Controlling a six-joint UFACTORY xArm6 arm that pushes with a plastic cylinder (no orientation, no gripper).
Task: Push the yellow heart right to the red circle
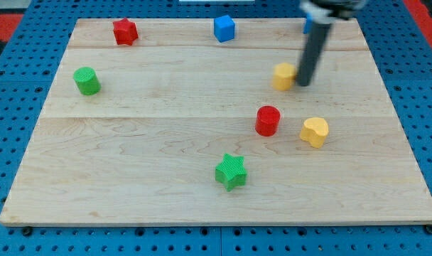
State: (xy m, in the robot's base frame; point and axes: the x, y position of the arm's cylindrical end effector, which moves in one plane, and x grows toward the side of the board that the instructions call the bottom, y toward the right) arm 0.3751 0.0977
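Camera view has the wooden board (pixel 202 178) sitting on a blue pegboard (pixel 17 107), and my tip (pixel 302 84) is down near the view's top right, touching or just about touching the right side of a yellow block (pixel 283 75) whose shape I can't really make out. No fingers on this rig, it's just a plain dark rod, so there's nothing open, closed or gripping. The yellow heart (pixel 315 131) is lower down, just beside the red circle (pixel 268 120) on its right with a small gap, and well apart from my tip. Below those is a green star (pixel 231 171). Over at the view's left there's a green cylinder (pixel 87 80), with a red block (pixel 124 31) and a blue cube (pixel 224 28) along the top edge
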